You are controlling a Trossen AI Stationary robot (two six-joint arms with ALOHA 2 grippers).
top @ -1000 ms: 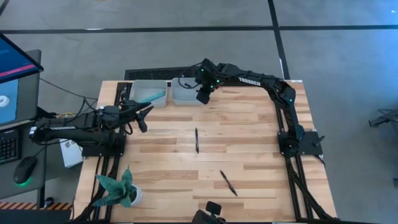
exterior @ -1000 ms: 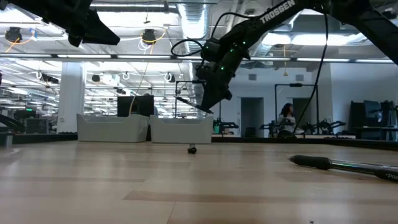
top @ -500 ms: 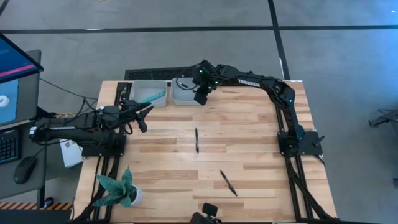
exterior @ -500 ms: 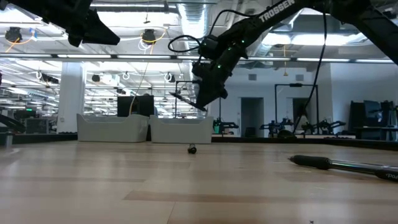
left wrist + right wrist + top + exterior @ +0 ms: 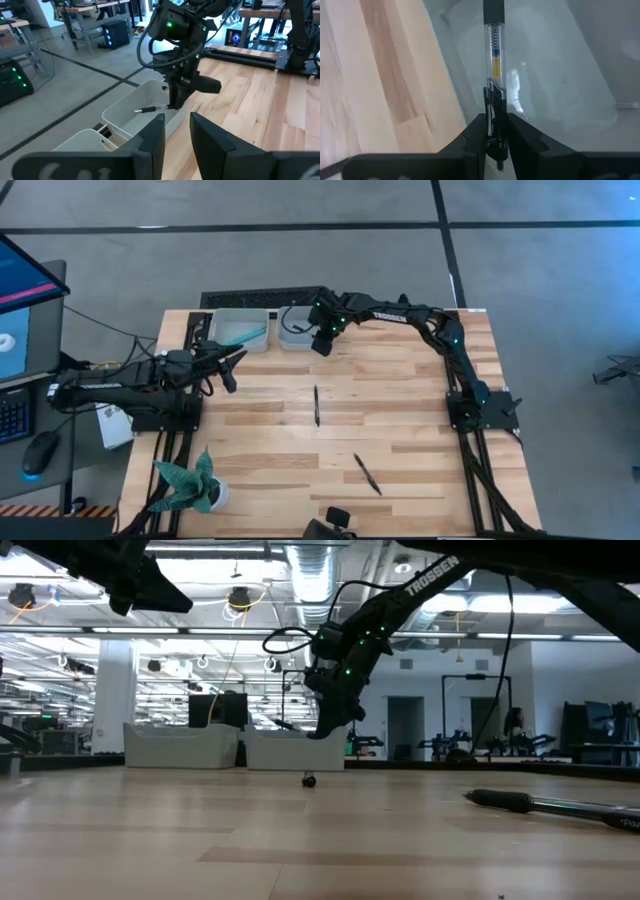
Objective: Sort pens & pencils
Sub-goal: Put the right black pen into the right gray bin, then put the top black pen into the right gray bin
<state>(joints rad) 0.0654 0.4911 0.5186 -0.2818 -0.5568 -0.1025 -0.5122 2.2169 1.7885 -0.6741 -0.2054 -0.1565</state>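
My right gripper [image 5: 321,343] hangs over the right grey bin [image 5: 290,335] at the table's far edge, shut on a black pen [image 5: 493,60] with a clear barrel. In the low view the right gripper [image 5: 328,726] sits just above the bin's rim [image 5: 290,736]. The left grey bin [image 5: 228,320] holds teal pens [image 5: 246,335]. Two black pens lie flat on the table, one at mid-table [image 5: 316,405] and one nearer [image 5: 366,473]. My left gripper [image 5: 236,361] is open and waits at the table's left side, touching nothing. My right gripper pinches the black pen between its two fingers [image 5: 476,131] at the clip end [image 5: 493,106]. The fingers point down from above and lie across the pen. The pen [image 5: 150,108] sticks out about level toward the table's left, over the inside of the right bin, off the table.
A teal spiky potted plant [image 5: 190,485] stands at the near left corner. The near black pen [image 5: 550,805] shows at the low view's right. A monitor, keyboard and mouse sit beyond the table's left edge. Bare wood lies between the bins and the loose pens.
My right gripper has come down, carrying the black pen from above the right bin's edge to low over its inside. The pen has stayed in the hold. My left arm has kept still.
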